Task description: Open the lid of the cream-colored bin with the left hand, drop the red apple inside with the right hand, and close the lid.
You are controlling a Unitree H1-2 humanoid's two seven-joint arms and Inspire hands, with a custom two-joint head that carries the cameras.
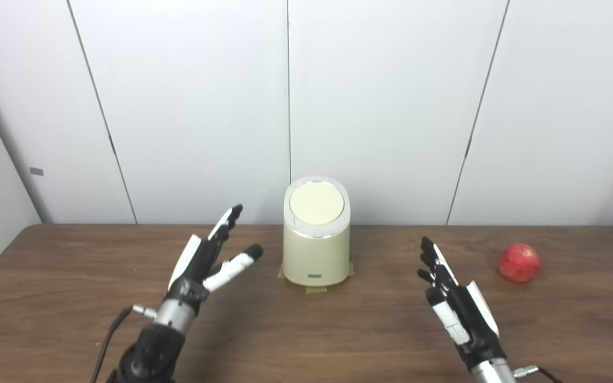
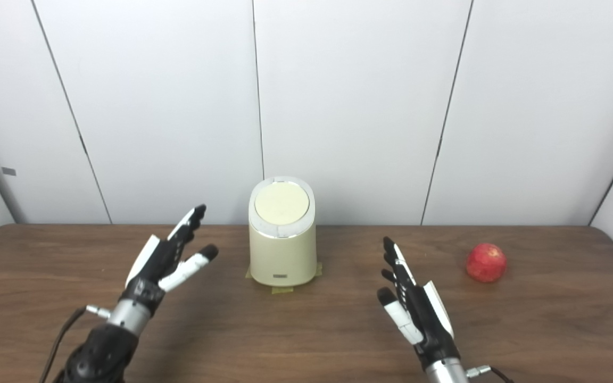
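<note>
The cream-colored bin (image 1: 316,250) stands upright at the back middle of the wooden table (image 1: 306,330), its round lid (image 1: 316,203) shut. The red apple (image 1: 519,262) lies on the table to the right of the bin. My left hand (image 1: 205,263) is open and empty, held above the table left of the bin, fingers pointing toward it. My right hand (image 1: 455,298) is open and empty, between the bin and the apple and nearer the front. It touches neither.
Tan tape (image 1: 314,290) sticks out from under the bin's base. White wall panels (image 1: 391,106) stand right behind the table's back edge. A cable (image 1: 107,340) hangs from the left wrist.
</note>
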